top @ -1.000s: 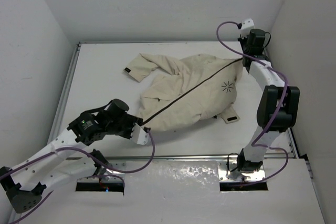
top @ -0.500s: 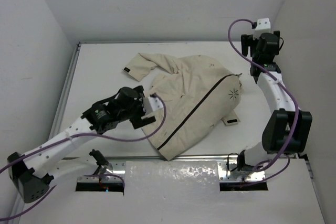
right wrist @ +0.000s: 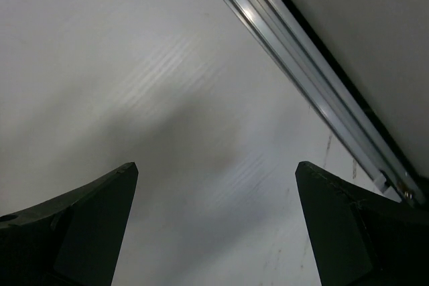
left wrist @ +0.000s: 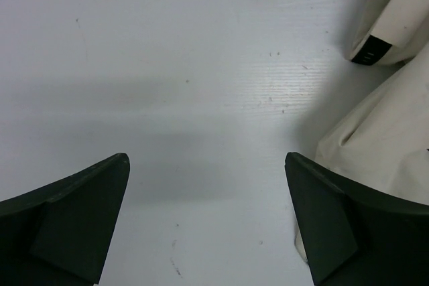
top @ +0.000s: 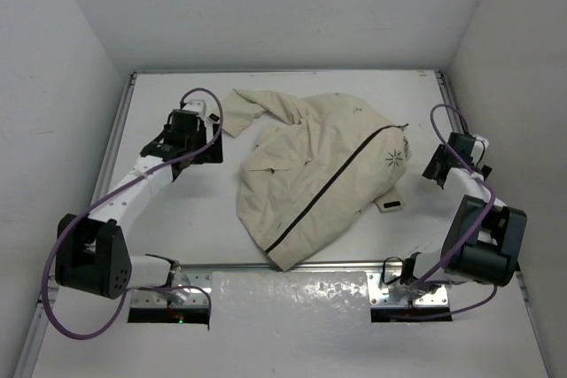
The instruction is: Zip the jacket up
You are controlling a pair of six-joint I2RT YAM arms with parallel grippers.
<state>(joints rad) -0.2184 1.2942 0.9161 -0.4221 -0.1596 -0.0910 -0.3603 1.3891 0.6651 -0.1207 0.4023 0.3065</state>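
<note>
The cream-beige jacket lies spread on the white table, its dark zipper line running unbroken from collar to hem, the starburst emblem near the collar. My left gripper hovers left of it, near a sleeve cuff, and is open and empty. In the left wrist view the left gripper frames bare table, with jacket fabric beside the right finger. My right gripper is open, right of the collar and apart from it. The right wrist view of the right gripper shows only table, rail and wall.
White walls enclose the table on three sides. An aluminium rail runs along the right edge close to my right gripper; a matching rail borders the left side. A metal plate lies at the near edge between the arm bases.
Both grippers opened and let go of the jacket's ends. The left arm swung to the far left, the right arm drew back to the right edge. The jacket settled loose.
</note>
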